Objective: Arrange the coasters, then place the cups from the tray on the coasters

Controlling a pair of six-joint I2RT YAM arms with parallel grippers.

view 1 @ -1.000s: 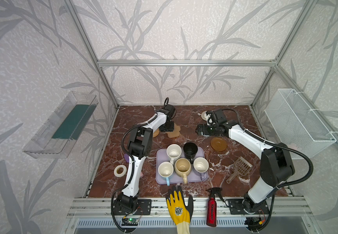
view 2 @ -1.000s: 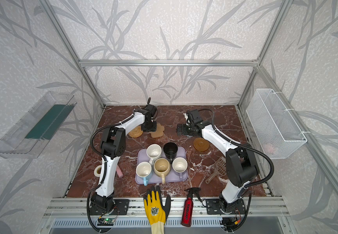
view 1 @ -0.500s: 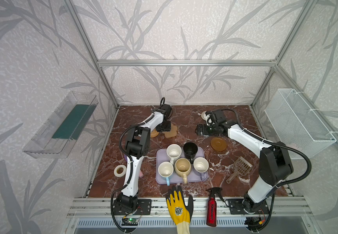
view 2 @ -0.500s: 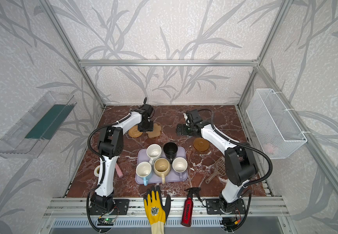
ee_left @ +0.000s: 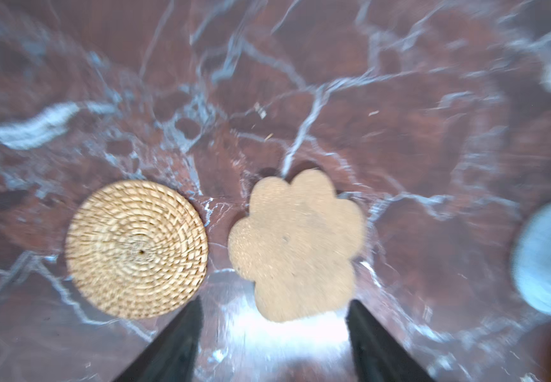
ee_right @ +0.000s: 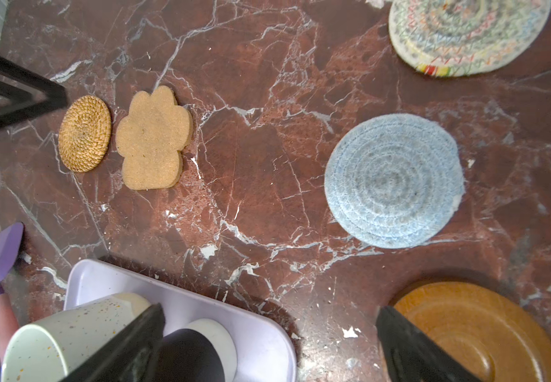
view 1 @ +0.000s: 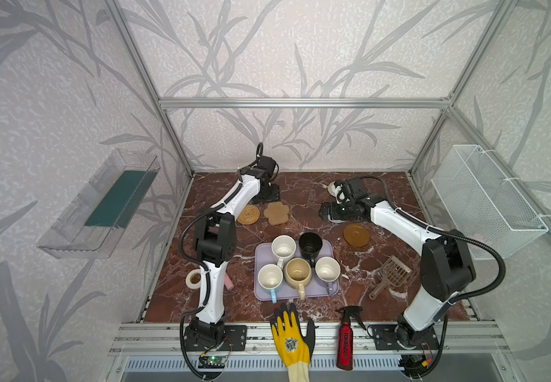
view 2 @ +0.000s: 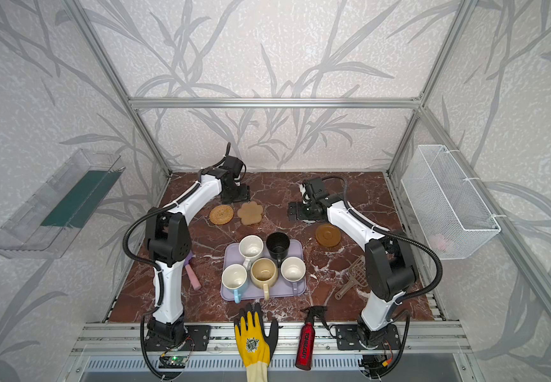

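Observation:
The orange rattan coaster (view 1: 248, 214) and the tan paw coaster (view 1: 277, 213) lie flat side by side at the back left. My left gripper (ee_left: 274, 304) stands open and empty just behind the paw coaster (ee_left: 297, 244), not touching it. My right gripper (ee_right: 269, 314) is open and empty, hovering between the tray (ee_right: 260, 344) and the amber disc coaster (ee_right: 479, 330). The grey-blue coaster (ee_right: 393, 180) and the cream spiral coaster (ee_right: 465, 33) lie beyond it. On the lavender tray (view 1: 317, 292) stand several cups: white speckled (view 1: 283, 246), black (view 1: 310, 244), light blue (view 1: 270, 277), beige-yellow (view 1: 297, 273) and lavender-grey (view 1: 327, 269).
A brown slotted scoop (view 1: 391, 276) lies right of the tray. A tape roll (view 1: 193, 278) and a pink-handled tool (view 2: 192, 276) lie at the left. A yellow glove (view 1: 290, 337) and a red spray bottle (view 1: 345, 342) sit at the front rail. A wire basket (view 1: 485, 198) hangs on the right wall.
My left gripper has opened, let go of the paw coaster and drawn back from it. The paw coaster has shifted slightly left and now lies next to the rattan one. The right arm has barely moved.

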